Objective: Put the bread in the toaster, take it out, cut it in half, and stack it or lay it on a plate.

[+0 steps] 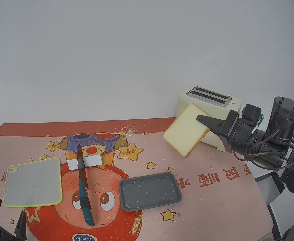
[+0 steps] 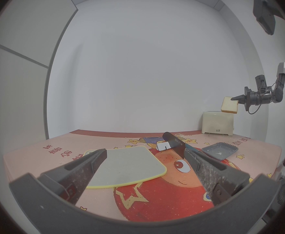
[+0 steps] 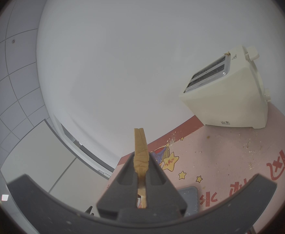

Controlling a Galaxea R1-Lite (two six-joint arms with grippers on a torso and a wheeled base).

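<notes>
**Holding a slice in the air beside the toaster**

Gripping one edge of the pale, square slice of bread (image 1: 186, 134), the right jaws are shut on it and hold it clear of the pink, cartoon-printed counter (image 1: 220, 191). The slice hangs tilted, close to the cream two-slot toaster (image 1: 217, 109) at the far right. The left wrist view puts it just above the toaster's top, and the right wrist view shows it edge-on between the jaws, with the slots off to one side. The left jaws are open and empty, low over the near left corner, close to the grey cutting board with the yellow rim (image 1: 33, 182). The knife with the black blade and teal handle (image 1: 84, 193) lies between that board and the dark grey rectangular plate (image 1: 149, 190).

The crumb looks untoasted (a judgement from colour alone), but the likely step is carrying the slice away from the toaster.

Risks from here:
- The slice is tilted and not over a slot. Carried off like this, a corner could catch the toaster and the soft bread could fold or tear.
- The hold is on one edge only, so a quick swing could make the slice pivot or slip out.
- Pushing against the light toaster could shove it toward the wall.
</notes>
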